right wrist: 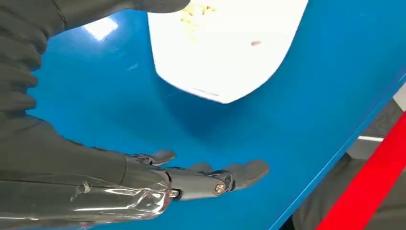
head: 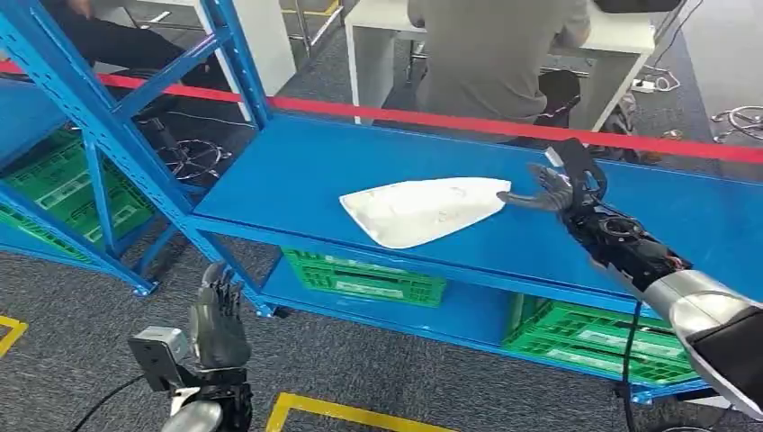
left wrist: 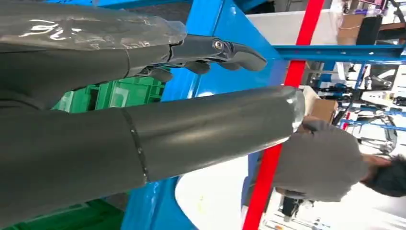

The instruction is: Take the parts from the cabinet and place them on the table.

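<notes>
A flat white part (head: 423, 209) lies on the blue shelf (head: 297, 171) of the cabinet; it also appears in the right wrist view as a white part (right wrist: 225, 48) and in the left wrist view as a white part (left wrist: 215, 196). My right hand (head: 553, 191) hovers at the part's right end with fingers spread, holding nothing; its fingers (right wrist: 210, 179) stretch out over the bare shelf. My left hand (head: 218, 328) hangs low in front of the cabinet, over the carpet, fingers straight and empty. Its fingers (left wrist: 215, 50) point toward the shelf edge.
Green crates (head: 364, 274) sit on the lower shelf, another green crate (head: 594, 346) to the right. Blue uprights (head: 99, 117) stand at the left. A red tape line (head: 504, 126) runs behind the shelf. A seated person (head: 495, 54) is at a white desk beyond.
</notes>
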`<state>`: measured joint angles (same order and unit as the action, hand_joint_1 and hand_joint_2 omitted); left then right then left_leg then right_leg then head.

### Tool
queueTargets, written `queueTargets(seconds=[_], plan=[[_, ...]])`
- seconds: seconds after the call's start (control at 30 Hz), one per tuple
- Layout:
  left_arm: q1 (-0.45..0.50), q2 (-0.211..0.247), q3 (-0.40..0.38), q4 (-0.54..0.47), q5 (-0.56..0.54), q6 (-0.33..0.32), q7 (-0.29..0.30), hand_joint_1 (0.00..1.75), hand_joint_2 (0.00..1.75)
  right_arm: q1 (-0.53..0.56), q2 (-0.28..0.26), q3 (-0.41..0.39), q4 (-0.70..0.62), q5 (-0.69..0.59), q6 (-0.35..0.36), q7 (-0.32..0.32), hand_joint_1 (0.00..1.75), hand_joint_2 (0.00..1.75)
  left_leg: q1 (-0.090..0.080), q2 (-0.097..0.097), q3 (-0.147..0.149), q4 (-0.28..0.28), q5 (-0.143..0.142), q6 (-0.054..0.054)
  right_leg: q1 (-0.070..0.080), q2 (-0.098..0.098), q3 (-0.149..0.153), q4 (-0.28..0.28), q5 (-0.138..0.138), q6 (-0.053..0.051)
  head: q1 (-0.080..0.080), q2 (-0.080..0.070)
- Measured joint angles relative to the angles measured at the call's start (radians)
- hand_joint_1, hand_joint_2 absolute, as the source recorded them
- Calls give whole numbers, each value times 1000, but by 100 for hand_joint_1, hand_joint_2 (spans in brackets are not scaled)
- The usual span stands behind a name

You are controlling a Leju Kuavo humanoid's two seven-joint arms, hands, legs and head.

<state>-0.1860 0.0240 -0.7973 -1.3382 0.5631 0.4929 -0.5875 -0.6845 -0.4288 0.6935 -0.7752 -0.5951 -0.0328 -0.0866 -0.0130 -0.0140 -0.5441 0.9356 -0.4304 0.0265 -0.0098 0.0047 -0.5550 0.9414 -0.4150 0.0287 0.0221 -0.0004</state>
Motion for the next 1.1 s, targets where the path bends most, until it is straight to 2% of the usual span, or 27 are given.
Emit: queueTargets(seconds=[0.07,0.1,0.27,0.3,0.33,0.37,0.43,0.47,0.5,0.53,0.57,0.63,0.67,0.7,0.73,0.77,0.8,0.83,0.87,0.9,0.97,1.0,1.03,1.07,1.1], plan=[[0,-1,0,0,2,-2,0,0,0,-2,3,2,-2,0,0,0,0,175,0,0,0,0,0,0,0,0,0,0,0,0,0,0],[0,-1,0,0,3,-5,0,0,0,-3,7,5,-2,0,2,0,0,175,-6,0,-3,8,-3,5,-4,0,0,-1,2,4,-2,0],[0,-1,0,4,3,-8,0,0,0,-10,19,10,-4,0,3,1,0,175,-6,0,-6,10,-4,12,-3,0,0,-3,3,11,-4,0],[0,-2,0,4,3,-8,0,0,0,-15,19,11,-8,0,3,1,0,175,2,1,0,-5,2,19,3,1,4,-8,5,17,-5,0],[1,-5,0,4,3,-8,0,0,0,-15,19,11,-9,0,2,1,0,175,12,6,13,-23,11,19,-5,0,0,-1,-2,18,-5,0],[-1,-8,0,4,3,-9,0,0,0,-18,19,11,-9,0,3,0,0,175,12,4,19,-33,11,25,-2,0,-16,35,-26,20,0,0],[0,-10,0,4,2,-9,0,0,0,-20,19,13,-9,0,3,0,0,175,14,4,20,-33,8,27,-7,1,-100,200,-97,28,14,0],[3,-10,0,4,1,-8,0,0,0,-18,19,15,-9,0,3,0,0,175,15,4,22,-33,5,26,-12,1,-147,287,-124,34,19,0],[6,-9,0,5,0,-8,1,0,0,-15,20,16,-9,0,5,1,0,175,17,3,25,-32,2,23,-17,0,-176,332,-126,40,21,0],[9,-9,0,5,-1,-7,1,0,0,-14,21,18,-8,0,6,1,0,175,20,3,30,-32,-3,18,-23,0,-178,321,-103,46,22,0],[11,-9,0,5,-3,-6,1,0,0,-14,21,20,-8,0,8,0,0,175,26,1,38,-29,-10,11,-29,-1,-154,262,-56,55,25,0],[11,-9,0,5,-5,-6,1,0,0,-15,22,23,-7,1,10,-3,0,175,37,-1,53,-13,-35,-7,-45,-7,-60,59,58,74,30,0],[11,-8,0,6,-5,-6,1,0,0,-16,26,24,-5,2,11,-5,0,175,33,-4,50,-6,-45,-18,-46,-4,-41,29,37,91,38,0],[10,-9,0,6,-5,-5,2,0,0,-22,26,26,-2,2,13,-6,0,175,30,-4,45,9,-52,-26,-40,0,-33,7,21,66,48,0],[10,-9,0,6,-8,-5,2,0,0,-15,27,27,-1,2,14,-6,0,175,27,-6,45,-1,-50,-29,-38,-1,-37,20,16,51,40,0],[11,-9,0,6,-8,-5,2,0,0,-12,28,29,0,2,15,-7,0,175,29,-6,46,1,-53,-31,-36,0,-39,22,11,43,24,0],[11,-8,0,6,-8,-4,3,0,0,-13,29,30,1,2,16,-8,0,175,32,-4,51,-2,-58,-37,-35,1,-41,25,5,33,21,0],[10,-8,1,6,-8,-3,3,0,0,-18,30,29,1,2,16,-9,0,175,34,-2,52,7,-65,-42,-39,1,-30,24,0,25,20,0],[9,-9,1,6,-9,-4,3,0,0,-22,30,29,1,2,16,-12,0,175,34,6,37,46,-74,-44,-37,3,-21,23,-7,18,11,0],[6,-9,1,6,-9,-4,2,0,0,-27,30,29,3,2,18,-14,0,175,34,9,-7,121,-96,-46,-36,2,-13,23,-11,12,0,0],[6,-8,1,7,-9,-5,2,0,0,-31,32,30,6,2,20,-18,0,175,30,9,-139,315,-147,-47,-31,2,0,23,-25,5,-8,0],[8,-8,1,9,-9,-5,3,0,0,-29,35,31,8,2,21,-18,0,175,29,9,-191,367,-144,-43,-28,2,9,23,-33,3,-10,0],[10,-8,1,11,-9,-6,2,0,0,-28,37,32,11,2,21,-19,0,175,25,8,-214,365,-115,-36,-26,3,19,23,-41,3,-10,0],[10,-8,1,12,-9,-6,2,0,0,-28,40,32,13,2,21,-21,0,175,20,8,-211,311,-59,-26,-26,5,32,22,-50,2,-11,0],[9,-8,1,13,-9,-6,2,0,0,-28,42,32,14,2,21,-23,0,175,13,8,-188,223,6,-13,-25,7,44,21,-59,3,-12,0]])
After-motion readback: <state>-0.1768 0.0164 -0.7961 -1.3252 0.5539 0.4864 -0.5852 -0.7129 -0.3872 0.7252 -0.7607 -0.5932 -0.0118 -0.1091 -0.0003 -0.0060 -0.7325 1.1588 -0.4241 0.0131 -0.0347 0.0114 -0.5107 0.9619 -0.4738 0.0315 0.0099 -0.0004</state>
